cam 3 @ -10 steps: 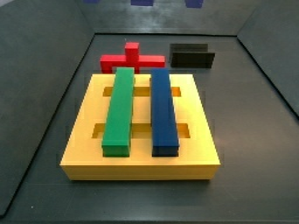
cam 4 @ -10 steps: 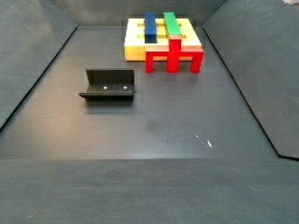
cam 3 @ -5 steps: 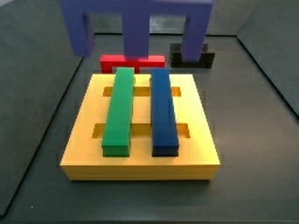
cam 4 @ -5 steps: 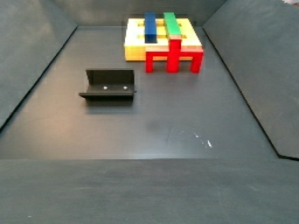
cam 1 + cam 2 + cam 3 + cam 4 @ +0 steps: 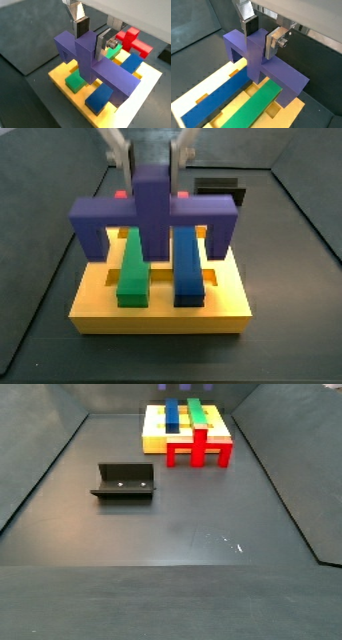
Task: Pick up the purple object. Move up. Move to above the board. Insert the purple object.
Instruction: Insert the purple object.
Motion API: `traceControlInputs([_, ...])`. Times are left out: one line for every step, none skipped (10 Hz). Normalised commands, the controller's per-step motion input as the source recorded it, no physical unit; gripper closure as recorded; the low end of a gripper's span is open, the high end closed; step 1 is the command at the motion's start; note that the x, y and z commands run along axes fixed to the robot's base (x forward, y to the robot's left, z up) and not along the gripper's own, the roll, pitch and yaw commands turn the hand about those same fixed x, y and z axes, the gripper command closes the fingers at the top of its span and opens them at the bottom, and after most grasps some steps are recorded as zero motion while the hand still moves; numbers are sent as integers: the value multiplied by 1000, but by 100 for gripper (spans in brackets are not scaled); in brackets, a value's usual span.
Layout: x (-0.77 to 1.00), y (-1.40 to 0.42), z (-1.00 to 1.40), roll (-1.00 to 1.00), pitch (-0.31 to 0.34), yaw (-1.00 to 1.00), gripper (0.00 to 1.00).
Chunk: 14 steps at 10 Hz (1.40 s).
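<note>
My gripper (image 5: pixel 154 163) is shut on the raised central ridge of the purple object (image 5: pixel 154 216), a wide bridge-shaped block with downward legs. It hangs crosswise just above the yellow board (image 5: pixel 160 310), over the bars in the board's slots. Both wrist views show the silver fingers clamping the ridge: the gripper (image 5: pixel 91 36) on the purple object (image 5: pixel 87 62) over the board (image 5: pixel 65 75), and the gripper (image 5: pixel 261 35) on the purple object (image 5: pixel 254 57) over the board (image 5: pixel 188 104). I cannot tell whether the legs touch the board. The board (image 5: pixel 154 439) also shows far off in a side view.
A green bar (image 5: pixel 134 268) and a blue bar (image 5: pixel 187 268) lie lengthwise in the board. A red cross-shaped block (image 5: pixel 201 450) stands against the board's far end, also seen in a wrist view (image 5: pixel 133 40). The black fixture (image 5: pixel 124 481) stands on the dark floor.
The purple object came into the side view from above and has moved down and forward; it now hangs low over the board. The bars, red block and fixture have not moved.
</note>
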Motion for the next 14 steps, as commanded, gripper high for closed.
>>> traceControlInputs([197,0,-297,-39,0,20,100])
traceControlInputs([194,11,-137,89,74,0,100])
traceControlInputs([83,0,-123,199,61,0,100])
traceControlInputs([-74,0,-97,159,11,0,100])
traceControlInputs([109,-29,-46,124,13,23,100])
traceControlInputs([331,0,-117,83,23,103,100])
traceControlInputs([320,0,-137,0,34,86,100])
traceControlInputs([326,0,-137,0,31,71,100])
traceControlInputs([0,89,-203,-3,0,29,100])
traceControlInputs([-63,31,-134,0,0,6,100])
traceControlInputs([-103,66,-131,0,0,0,100])
traceControlInputs([-137,60,-74,0,0,0,100])
traceControlInputs([-66,17,-37,0,0,0,100])
traceControlInputs([0,40,-86,-33,0,37,100])
